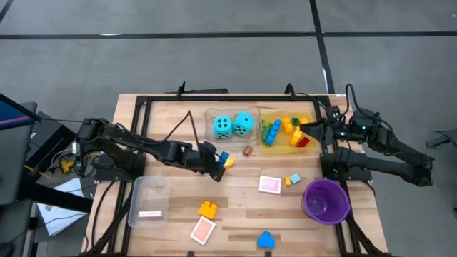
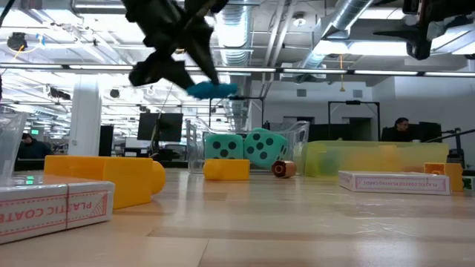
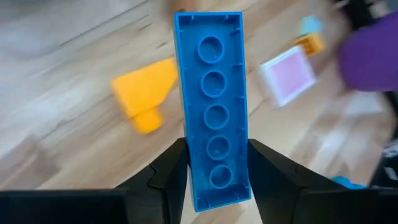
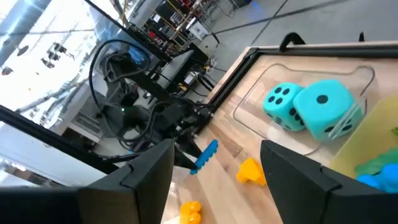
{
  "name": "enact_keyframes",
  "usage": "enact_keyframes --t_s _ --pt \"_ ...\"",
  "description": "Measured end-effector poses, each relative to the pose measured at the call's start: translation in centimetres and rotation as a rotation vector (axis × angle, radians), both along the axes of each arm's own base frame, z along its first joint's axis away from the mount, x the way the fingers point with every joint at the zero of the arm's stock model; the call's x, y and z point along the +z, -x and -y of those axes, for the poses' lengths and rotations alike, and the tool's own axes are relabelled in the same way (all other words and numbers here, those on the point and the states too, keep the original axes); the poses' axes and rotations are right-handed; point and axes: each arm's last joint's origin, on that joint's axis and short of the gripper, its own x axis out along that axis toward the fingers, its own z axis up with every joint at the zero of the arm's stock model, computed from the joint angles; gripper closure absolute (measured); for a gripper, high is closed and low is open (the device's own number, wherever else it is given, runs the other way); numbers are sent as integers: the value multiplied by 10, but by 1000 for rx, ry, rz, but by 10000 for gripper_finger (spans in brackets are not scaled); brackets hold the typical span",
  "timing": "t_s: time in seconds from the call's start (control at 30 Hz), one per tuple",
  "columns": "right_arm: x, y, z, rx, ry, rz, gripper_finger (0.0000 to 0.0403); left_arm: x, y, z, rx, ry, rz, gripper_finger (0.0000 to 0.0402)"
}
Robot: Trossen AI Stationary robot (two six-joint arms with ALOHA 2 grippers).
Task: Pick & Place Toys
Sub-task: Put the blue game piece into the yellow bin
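Left end effector grips a long blue brick by one end, lifted just beside the dice tray. Held so near its end, the brick could pivot and slip free.

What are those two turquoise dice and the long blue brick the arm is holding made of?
The dice look like soft matte foam: rounded edges, no shine. The blue brick, pinched in the left gripper, looks like hard, glossy moulded plastic, with thin walls and round hollow tubes on its underside.
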Motion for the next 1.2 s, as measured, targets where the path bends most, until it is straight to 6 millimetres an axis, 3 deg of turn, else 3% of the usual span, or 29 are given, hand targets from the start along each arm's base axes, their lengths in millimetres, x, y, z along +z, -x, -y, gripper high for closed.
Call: enact_keyframes --t_s 0.3,0.53,0.8,0.97,1.2 --pt "3 -20 0 46 -123 26 171 18 -16 8 -69 -28 250 261" --pt "-6 -67 2 85 -233 -29 171 34 -25 9 -104 -69 423 261" --pt "-16 -121 -6 169 -316 11 171 37 -19 7 -140 -133 385 261" --pt "-29 -146 -16 201 -376 -61 171 37 -11 5 -164 -163 317 261" --pt "-28 -182 -21 217 -385 -123 171 36 1 4 -208 -208 208 261"
